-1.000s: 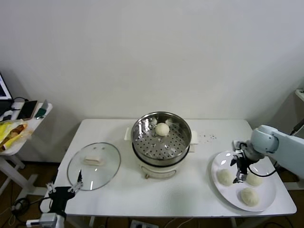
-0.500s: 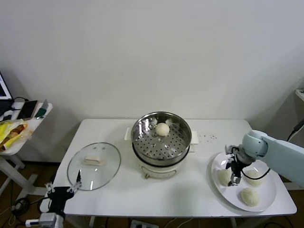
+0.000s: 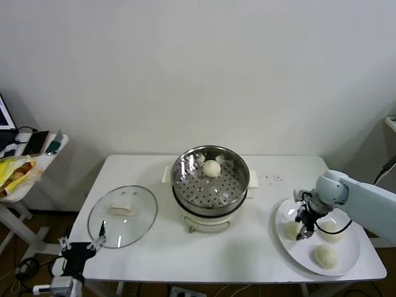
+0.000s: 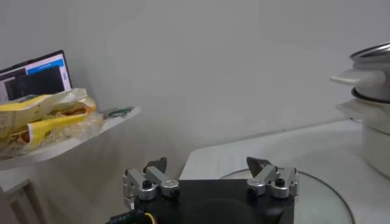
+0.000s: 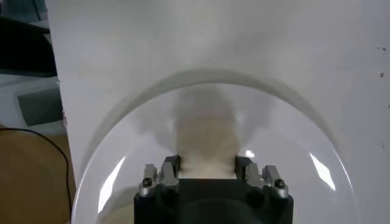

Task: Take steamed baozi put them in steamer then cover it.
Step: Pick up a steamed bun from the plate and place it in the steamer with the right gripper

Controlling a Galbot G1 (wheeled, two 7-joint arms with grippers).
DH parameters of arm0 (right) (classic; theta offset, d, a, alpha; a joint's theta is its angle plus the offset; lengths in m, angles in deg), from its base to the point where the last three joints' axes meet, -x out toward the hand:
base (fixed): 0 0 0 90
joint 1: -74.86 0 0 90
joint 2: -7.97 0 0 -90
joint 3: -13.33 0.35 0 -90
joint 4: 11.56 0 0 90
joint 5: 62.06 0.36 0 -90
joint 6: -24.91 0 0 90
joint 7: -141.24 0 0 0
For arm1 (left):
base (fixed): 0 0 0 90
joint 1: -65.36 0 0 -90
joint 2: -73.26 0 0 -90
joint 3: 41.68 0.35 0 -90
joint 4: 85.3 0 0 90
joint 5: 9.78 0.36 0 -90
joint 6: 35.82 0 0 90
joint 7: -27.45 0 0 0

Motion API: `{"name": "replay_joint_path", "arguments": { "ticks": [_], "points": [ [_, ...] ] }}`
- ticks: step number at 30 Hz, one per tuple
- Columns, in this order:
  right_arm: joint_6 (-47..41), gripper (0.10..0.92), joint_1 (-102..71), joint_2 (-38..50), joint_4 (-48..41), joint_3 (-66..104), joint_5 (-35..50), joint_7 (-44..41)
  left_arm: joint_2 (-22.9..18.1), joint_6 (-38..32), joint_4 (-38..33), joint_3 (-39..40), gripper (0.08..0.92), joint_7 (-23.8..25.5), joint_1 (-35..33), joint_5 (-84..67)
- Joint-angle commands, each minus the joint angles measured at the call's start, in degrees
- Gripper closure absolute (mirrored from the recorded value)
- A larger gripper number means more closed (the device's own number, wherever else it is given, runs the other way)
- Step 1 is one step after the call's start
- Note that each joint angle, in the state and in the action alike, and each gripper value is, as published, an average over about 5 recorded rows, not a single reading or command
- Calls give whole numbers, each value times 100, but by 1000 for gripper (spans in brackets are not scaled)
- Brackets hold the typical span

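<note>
White matte table (image 3: 161, 247): right gripper (image 3: 301, 230) pinches smooth round baozi (image 3: 292, 229).

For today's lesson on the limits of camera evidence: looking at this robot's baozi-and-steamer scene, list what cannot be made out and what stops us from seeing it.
- Head view: the right gripper covers part of the baozi it has closed on, over the white plate.
- Right wrist view: that baozi is blurred; the fingertips stand out against it.
- Left wrist view: the steamer is cut off by the frame edge.
- Head view: the left gripper, open, hangs above the table edge near the cover.
</note>
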Motion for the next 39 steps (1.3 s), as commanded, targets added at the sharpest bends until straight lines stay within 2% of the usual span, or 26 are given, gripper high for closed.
{"name": "replay_joint_path", "arguments": {
  "ticks": [1, 5, 10, 14, 19, 27, 32, 39],
  "points": [
    [12, 454, 216, 106, 64, -24, 187, 13, -3, 4, -29, 13, 177, 0, -1, 6],
    [8, 454, 1091, 263, 141, -505, 668, -14, -3, 2, -39, 27, 177, 1, -17, 12],
    [114, 451, 3186, 177, 60, -1926, 1445, -166, 4, -4, -50, 62, 177, 1, -40, 43],
    [226, 451, 4735, -364, -206, -2989, 2203, -260, 5, -19, -50, 130, 177, 2, -50, 90],
    [267, 456, 5722, -1332, -627, -3593, 2891, -328, 1, -17, -85, 217, 177, 6, -40, 132],
    [72, 457, 5718, -2970, -1162, -3392, 3780, -205, 71, -32, -134, 349, 177, 6, -50, 102],
    [-139, 457, 5160, -3919, -1548, -3025, 3903, -56, 156, -61, -145, 363, 177, 5, -75, 67],
    [-370, 457, 4325, -4603, -1855, -2764, 3769, 191, 301, -106, -124, 279, 177, -4, -103, -62]
  ]
}}
